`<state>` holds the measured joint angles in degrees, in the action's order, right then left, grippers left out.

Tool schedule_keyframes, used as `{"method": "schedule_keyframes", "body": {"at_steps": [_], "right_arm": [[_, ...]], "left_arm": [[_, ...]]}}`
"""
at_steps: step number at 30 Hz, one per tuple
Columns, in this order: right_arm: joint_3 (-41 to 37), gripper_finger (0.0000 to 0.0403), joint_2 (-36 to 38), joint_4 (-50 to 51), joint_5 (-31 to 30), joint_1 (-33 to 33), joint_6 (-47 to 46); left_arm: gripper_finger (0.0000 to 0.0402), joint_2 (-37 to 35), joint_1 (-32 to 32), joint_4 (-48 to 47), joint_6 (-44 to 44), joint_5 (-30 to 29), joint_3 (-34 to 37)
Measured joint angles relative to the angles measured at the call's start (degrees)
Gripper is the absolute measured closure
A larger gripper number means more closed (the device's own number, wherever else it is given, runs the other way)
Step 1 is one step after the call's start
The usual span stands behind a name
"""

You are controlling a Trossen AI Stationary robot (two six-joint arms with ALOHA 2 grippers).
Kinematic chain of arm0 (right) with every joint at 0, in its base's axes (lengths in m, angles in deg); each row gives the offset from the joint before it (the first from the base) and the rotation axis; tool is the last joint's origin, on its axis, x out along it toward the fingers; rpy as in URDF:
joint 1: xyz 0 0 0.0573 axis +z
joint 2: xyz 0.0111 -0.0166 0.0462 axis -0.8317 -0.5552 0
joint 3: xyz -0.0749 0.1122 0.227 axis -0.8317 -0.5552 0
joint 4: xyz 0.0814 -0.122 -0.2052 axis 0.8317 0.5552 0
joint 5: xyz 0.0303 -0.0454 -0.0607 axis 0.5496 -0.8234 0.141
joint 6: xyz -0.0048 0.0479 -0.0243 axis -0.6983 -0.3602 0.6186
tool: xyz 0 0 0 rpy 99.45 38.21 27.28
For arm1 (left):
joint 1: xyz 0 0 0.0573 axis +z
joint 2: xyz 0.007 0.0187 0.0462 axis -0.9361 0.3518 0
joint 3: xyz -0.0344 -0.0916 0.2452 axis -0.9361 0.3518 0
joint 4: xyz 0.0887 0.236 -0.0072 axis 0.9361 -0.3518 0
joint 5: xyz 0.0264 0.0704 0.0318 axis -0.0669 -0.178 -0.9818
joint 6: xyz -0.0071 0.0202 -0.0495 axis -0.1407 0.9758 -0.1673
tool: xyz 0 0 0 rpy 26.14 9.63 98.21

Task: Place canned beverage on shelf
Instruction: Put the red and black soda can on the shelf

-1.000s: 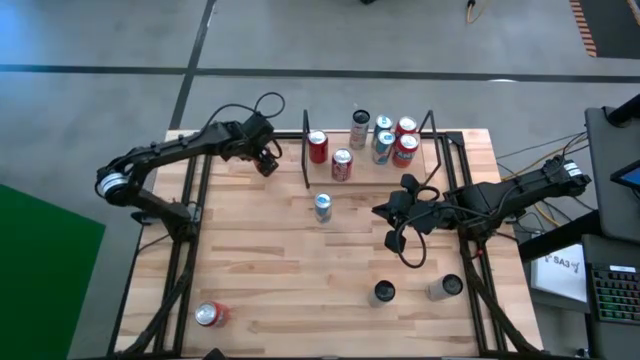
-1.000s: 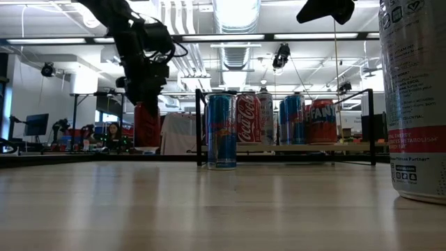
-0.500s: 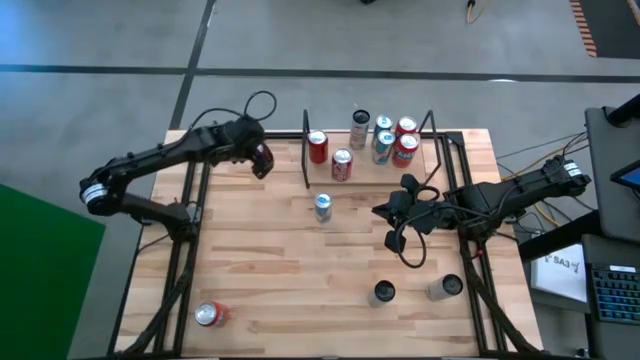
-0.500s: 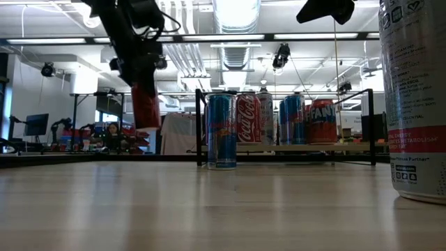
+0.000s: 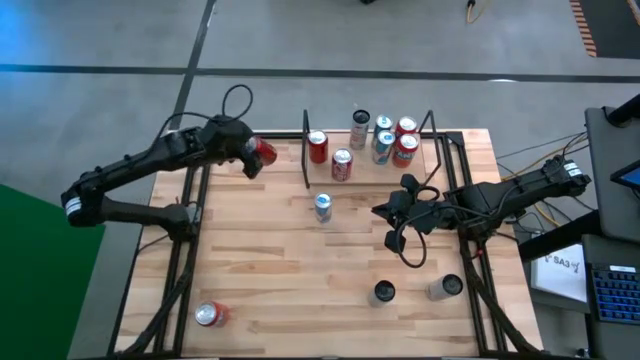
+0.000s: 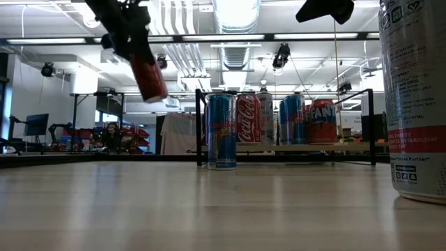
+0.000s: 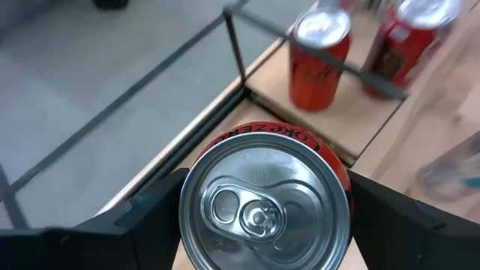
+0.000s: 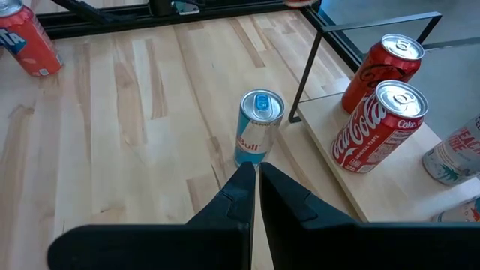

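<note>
Near the tabletop's far-left corner, we see the left gripper (image 5: pixel 252 156) pinching a red can (image 5: pixel 263 151), now lifted and tilted.
We judge transport toward the shelf (image 5: pixel 420 165) underway; the right gripper (image 5: pixel 381 211), pressed together, waits mid-table.

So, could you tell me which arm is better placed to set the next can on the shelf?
Left. Its fingers already hold a red can in the air just beside the shelf. The right gripper is shut and empty, above the table in front of the shelf.

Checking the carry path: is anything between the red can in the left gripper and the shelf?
Only the shelf's black corner post. In the high view, bare tabletop separates the red can, held by the left gripper, from the shelf.
</note>
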<state>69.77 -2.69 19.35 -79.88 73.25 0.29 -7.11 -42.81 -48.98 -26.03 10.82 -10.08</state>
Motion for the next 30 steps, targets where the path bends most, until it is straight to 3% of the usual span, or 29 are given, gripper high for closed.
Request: {"method": "schedule_keyframes", "body": {"at_steps": [15,30], "right_arm": [[0.00,0.0390,0.00,-0.37,0.01,0.00,0.21],[0.00,0.0390,0.00,-0.33,0.02,0.00,0.23]], "left_arm": [[0.0104,1.22,-7.50,0.35,3.17,0.02,-11.20],[0.0104,7.28,-10.93,0.32,6.70,0.04,-19.56]]}}
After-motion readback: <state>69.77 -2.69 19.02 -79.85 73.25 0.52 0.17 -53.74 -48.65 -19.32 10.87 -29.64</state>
